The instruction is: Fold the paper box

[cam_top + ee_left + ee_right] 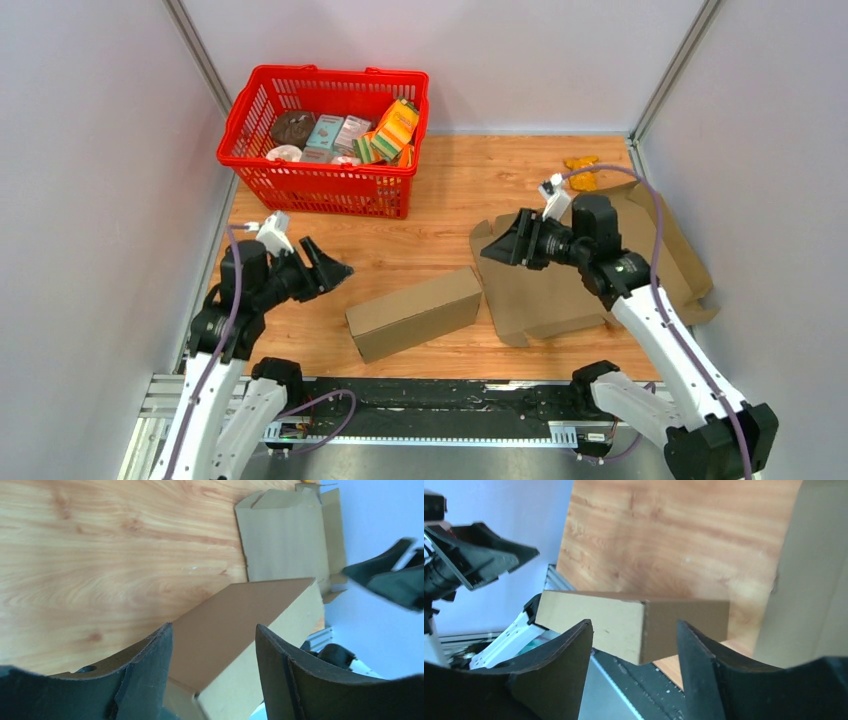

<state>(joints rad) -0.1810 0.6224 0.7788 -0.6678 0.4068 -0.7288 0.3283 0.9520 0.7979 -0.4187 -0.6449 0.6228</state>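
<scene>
A closed brown paper box (pixel 415 312) lies on the wooden table near the front edge, between my two arms. My left gripper (pixel 333 268) hovers just left of it, open and holding nothing. In the left wrist view the box (pixel 240 625) shows beyond the spread fingers of that gripper (pixel 215 635). To the right of the box my right gripper (pixel 498 240) stands open and holds nothing. From the right wrist camera the box (pixel 624 622) shows past that gripper (pixel 634 630), apart from its fingers.
Flat unfolded cardboard sheets (pixel 560 290) lie at the right under the right arm. A red basket (pixel 322 185) of groceries stands at the back left. A small orange item (pixel 582 170) lies at the back right. Grey walls close in three sides.
</scene>
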